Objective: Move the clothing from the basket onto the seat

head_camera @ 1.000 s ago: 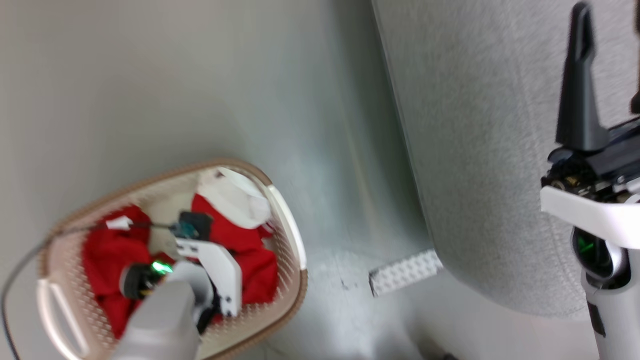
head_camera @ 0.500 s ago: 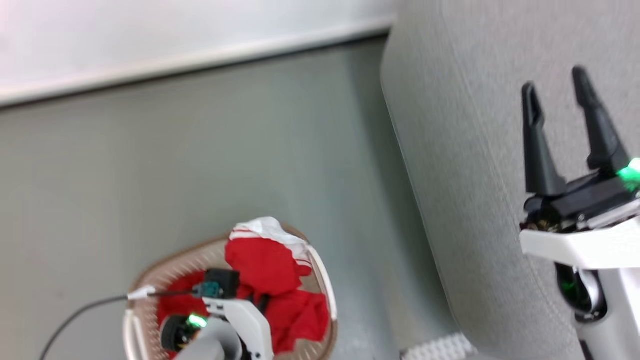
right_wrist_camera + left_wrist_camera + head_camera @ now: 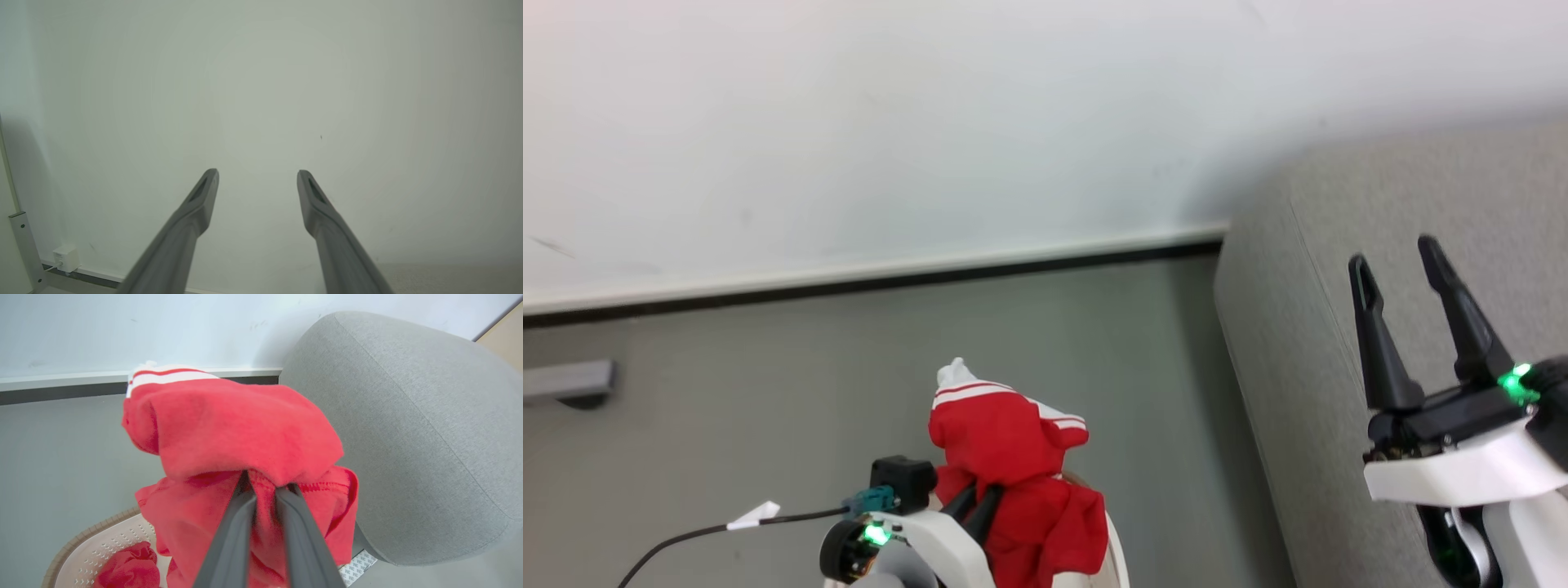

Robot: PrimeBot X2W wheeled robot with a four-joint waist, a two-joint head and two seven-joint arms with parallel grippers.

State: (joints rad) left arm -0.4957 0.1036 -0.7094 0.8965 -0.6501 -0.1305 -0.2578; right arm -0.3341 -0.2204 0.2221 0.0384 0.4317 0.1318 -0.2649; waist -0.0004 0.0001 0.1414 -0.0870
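Left end effector (image 3: 265,482) was nearly closed, pinching a fold of the red garment (image 3: 245,428) and holding it up above the basket (image 3: 92,557) on the floor (image 3: 61,457). More red cloth (image 3: 130,571) lay in the basket. Seat (image 3: 408,416) stood just beside, on the robot's right. Right end effector (image 3: 1395,255) was wide open and empty, in front of the seat. Judgement: carry high so the hanging hem clears the basket rim and the seat's rounded corner. Release well inside the seat's edge, or it could slide off.
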